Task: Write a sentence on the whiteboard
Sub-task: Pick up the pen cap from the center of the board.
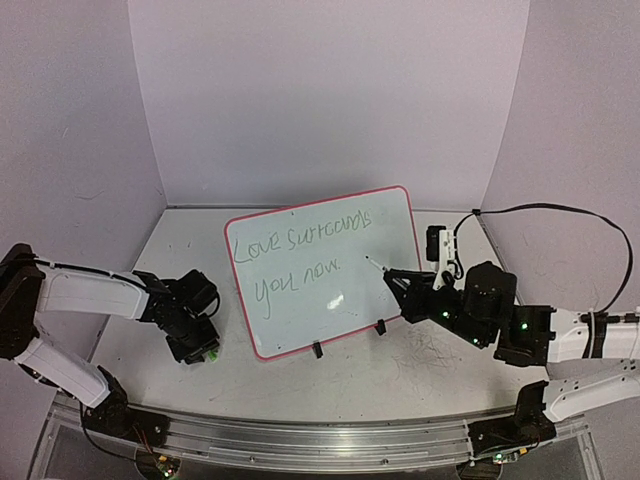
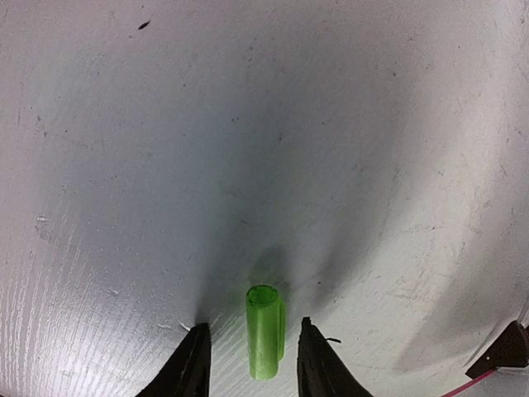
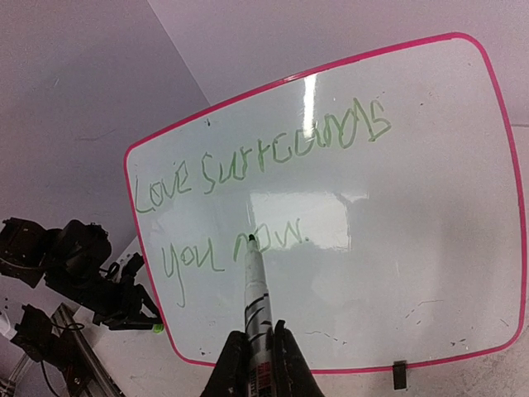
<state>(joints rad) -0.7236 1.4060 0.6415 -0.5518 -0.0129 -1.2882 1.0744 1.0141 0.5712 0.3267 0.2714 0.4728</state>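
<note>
The whiteboard [image 1: 375, 300] with a pink-red rim stands tilted on two black clip feet at mid-table. The sentence [image 1: 300, 245] in green reads "Love surrounds you now." in two lines, also legible in the right wrist view [image 3: 264, 157] on the whiteboard [image 3: 430, 248]. My right gripper [image 3: 257, 331] is shut on a marker [image 3: 256, 289], whose tip hovers by the word "now". From above, the right gripper [image 1: 405, 285] sits over the right part of the board. My left gripper [image 2: 253, 324] is open, its jaws either side of a green cap [image 2: 265, 335] on the table, with gaps on both sides.
The left gripper [image 1: 200, 350] is low over the table, left of the board's lower corner, with the green cap [image 1: 212, 354] at its tip. Faint grey scribbles [image 1: 430, 350] mark the table in front of the right arm. Pale walls enclose the table.
</note>
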